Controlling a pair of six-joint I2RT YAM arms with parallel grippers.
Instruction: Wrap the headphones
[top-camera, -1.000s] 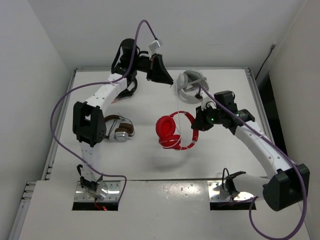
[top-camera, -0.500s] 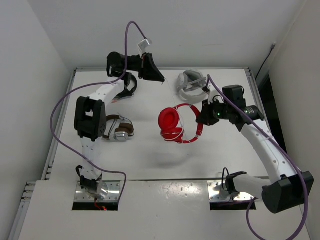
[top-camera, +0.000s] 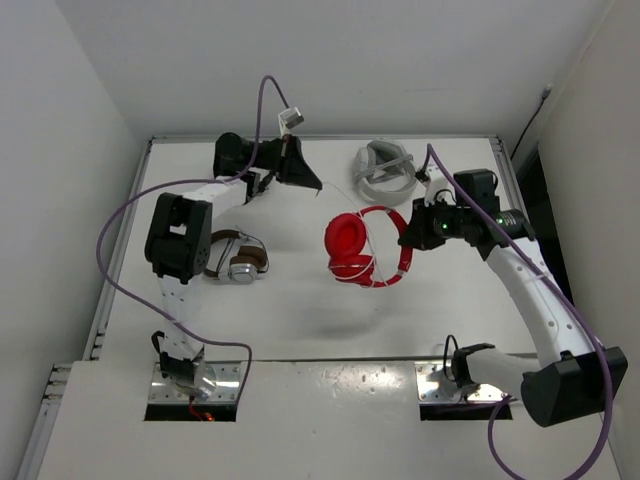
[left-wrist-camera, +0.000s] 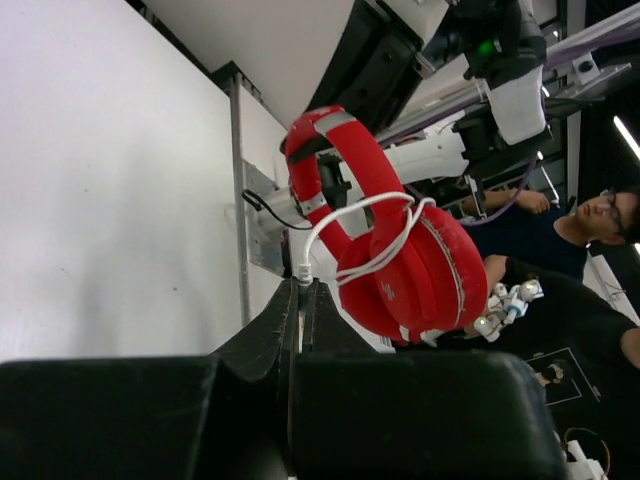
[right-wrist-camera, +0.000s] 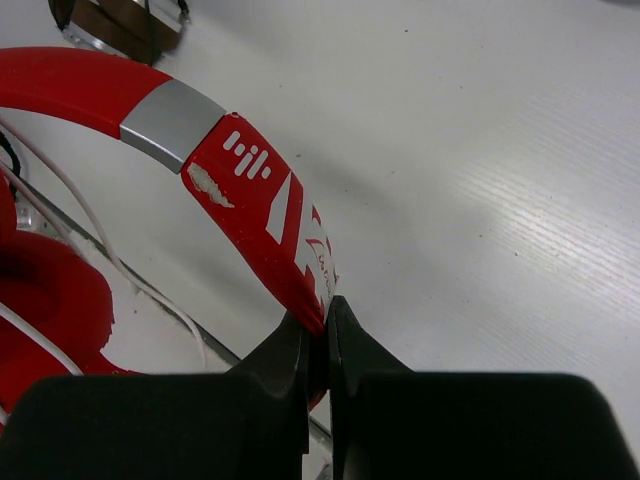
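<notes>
The red headphones (top-camera: 362, 250) hang in the air over the middle of the table. My right gripper (top-camera: 413, 232) is shut on their red headband (right-wrist-camera: 262, 188) and holds them up. My left gripper (top-camera: 316, 186) is at the back left of them, shut on the end of the thin white cable (left-wrist-camera: 302, 268). The cable (left-wrist-camera: 375, 228) runs from my left gripper to the headphones and loops around the folded earcups (left-wrist-camera: 425, 275).
Brown-and-silver headphones (top-camera: 238, 257) lie at the left of the table. White-grey headphones (top-camera: 382, 170) lie at the back right. Black headphones lie at the back left, mostly hidden by my left arm. The table's back edge is close behind my left gripper.
My right gripper has carried the red headphones a little to the right. My left gripper has moved left, then down toward the table, holding the cable end.
</notes>
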